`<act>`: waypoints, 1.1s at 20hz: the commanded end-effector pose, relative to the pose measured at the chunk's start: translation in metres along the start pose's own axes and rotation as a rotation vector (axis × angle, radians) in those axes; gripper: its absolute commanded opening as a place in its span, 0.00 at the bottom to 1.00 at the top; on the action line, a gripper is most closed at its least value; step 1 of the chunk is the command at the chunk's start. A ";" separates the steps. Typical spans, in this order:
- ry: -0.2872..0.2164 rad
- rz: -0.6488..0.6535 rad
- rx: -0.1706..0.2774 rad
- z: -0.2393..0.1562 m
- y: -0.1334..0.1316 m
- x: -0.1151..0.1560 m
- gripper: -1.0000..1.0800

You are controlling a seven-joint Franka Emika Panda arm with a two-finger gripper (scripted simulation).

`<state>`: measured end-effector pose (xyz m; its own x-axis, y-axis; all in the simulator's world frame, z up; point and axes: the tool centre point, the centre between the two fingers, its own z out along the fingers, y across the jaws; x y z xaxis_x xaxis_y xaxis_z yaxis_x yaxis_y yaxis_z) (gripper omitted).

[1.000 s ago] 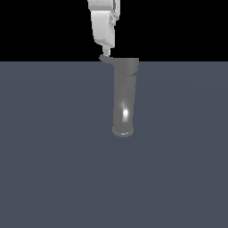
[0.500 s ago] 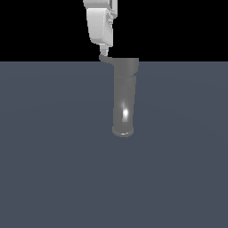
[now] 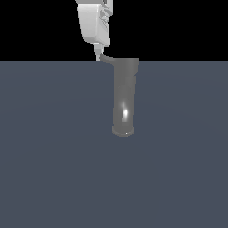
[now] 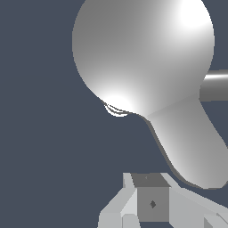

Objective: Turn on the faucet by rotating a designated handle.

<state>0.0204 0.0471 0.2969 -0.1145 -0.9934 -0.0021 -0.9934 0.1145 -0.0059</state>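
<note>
The faucet [image 3: 124, 93] is a tall grey metallic cylinder standing on the dark floor, with a bright highlight near its rimmed base. Its handle [image 3: 108, 58] is a short dark stub jutting from the wider cap toward the exterior view's left. My white gripper [image 3: 100, 56] hangs from above, its tip touching the handle's outer end. The fingers look pressed together with nothing held. In the wrist view the faucet [image 4: 142, 53] is a round cap seen from above. The handle [image 4: 191, 147] reaches out from it beside my gripper [image 4: 150, 209].
A flat dark blue-grey floor [image 3: 53, 169] spreads all around the faucet. A second grey bar [image 4: 216, 85] sticks out of the cap in the wrist view.
My gripper has drifted toward the exterior view's left while staying at the handle's tip. The handle's outer end has shifted slightly with it.
</note>
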 end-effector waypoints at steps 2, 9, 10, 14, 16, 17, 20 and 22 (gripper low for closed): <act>0.004 0.001 0.000 0.000 0.003 0.002 0.00; 0.003 0.001 -0.001 0.000 0.020 0.010 0.00; 0.003 0.001 -0.001 0.000 0.022 0.012 0.00; 0.003 0.002 -0.003 0.000 0.032 0.017 0.00; 0.003 0.002 -0.003 0.000 0.037 0.019 0.00; 0.003 0.002 -0.003 0.000 0.039 0.020 0.00; 0.003 0.003 -0.004 0.000 0.046 0.024 0.00; 0.002 0.003 -0.004 0.000 0.051 0.027 0.00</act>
<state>-0.0288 0.0408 0.2969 -0.0955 -0.9954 -0.0023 -0.9954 0.0956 -0.0045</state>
